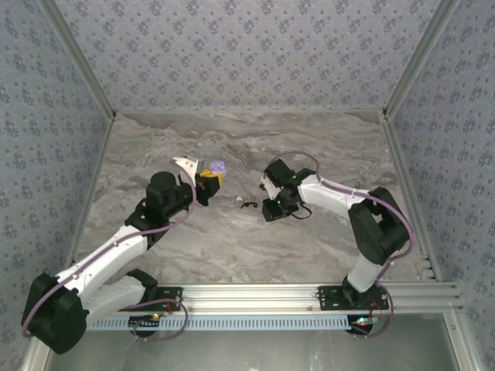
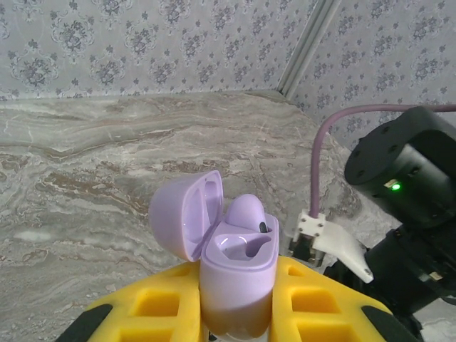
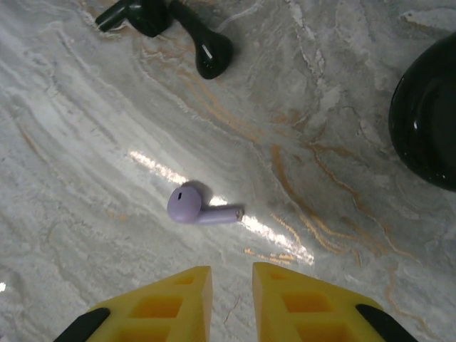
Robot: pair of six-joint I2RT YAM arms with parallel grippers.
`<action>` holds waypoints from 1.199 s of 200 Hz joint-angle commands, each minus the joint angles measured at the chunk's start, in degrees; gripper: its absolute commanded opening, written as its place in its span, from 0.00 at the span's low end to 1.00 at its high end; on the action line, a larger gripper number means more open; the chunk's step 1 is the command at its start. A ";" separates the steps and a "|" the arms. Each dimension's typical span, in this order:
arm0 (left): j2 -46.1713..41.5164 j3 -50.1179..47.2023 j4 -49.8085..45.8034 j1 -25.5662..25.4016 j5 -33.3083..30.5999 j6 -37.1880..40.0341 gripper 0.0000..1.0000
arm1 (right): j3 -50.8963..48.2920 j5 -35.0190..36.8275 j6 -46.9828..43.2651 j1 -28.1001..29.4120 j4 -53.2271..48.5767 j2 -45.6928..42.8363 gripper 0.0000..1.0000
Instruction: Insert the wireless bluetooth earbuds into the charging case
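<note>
Top external view: the left gripper (image 1: 207, 184) holds the lilac charging case (image 1: 218, 167) over the middle of the marble tabletop (image 1: 232, 247), a little left of centre. The right gripper (image 1: 272, 207) hangs low just right of centre, its fingers hidden under its own wrist. A pair of small black earbuds lies between the two arms. A lilac earbud can just faintly be made out by the right gripper at this size.

Left wrist view: the left gripper (image 2: 239, 306) has its yellow fingers (image 2: 167, 303) clamped on the sides of the charging case (image 2: 239, 285), which stands upright with its lid swung open to the left. One seated earbud (image 2: 246, 212) sits in the case, its rounded head up and its stem hidden inside. The well in front of it is bare. The case bottom is cut off by the lower edge. No writing is legible.

Right wrist view: the right gripper (image 3: 231, 285) shows a narrow gap between its yellow fingers (image 3: 171, 299) and grips nothing. The loose earbud (image 3: 194, 206) lies on the marble just ahead of the fingertips, its long axis nearly level across the picture, head left and stem tip right. Two black earbuds (image 3: 206, 50) lie near the top edge, and a glossy black round object (image 3: 427, 114) is cut off at the right.
</note>
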 commanded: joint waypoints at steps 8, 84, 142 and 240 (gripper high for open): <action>-2.09 -0.29 -0.96 -0.04 -0.42 1.51 0.06 | 2.92 1.39 1.53 0.56 1.59 2.48 0.20; -3.68 -1.70 -0.48 0.02 -1.31 1.53 0.06 | 5.48 1.82 1.92 0.69 0.98 7.15 0.18; -3.58 -2.14 -0.21 -0.05 -1.15 1.47 0.06 | 5.45 2.07 1.75 1.02 0.59 9.36 0.18; -3.60 -2.67 0.16 -0.03 -1.66 1.15 0.06 | 5.12 4.03 0.89 2.54 -4.80 7.80 0.19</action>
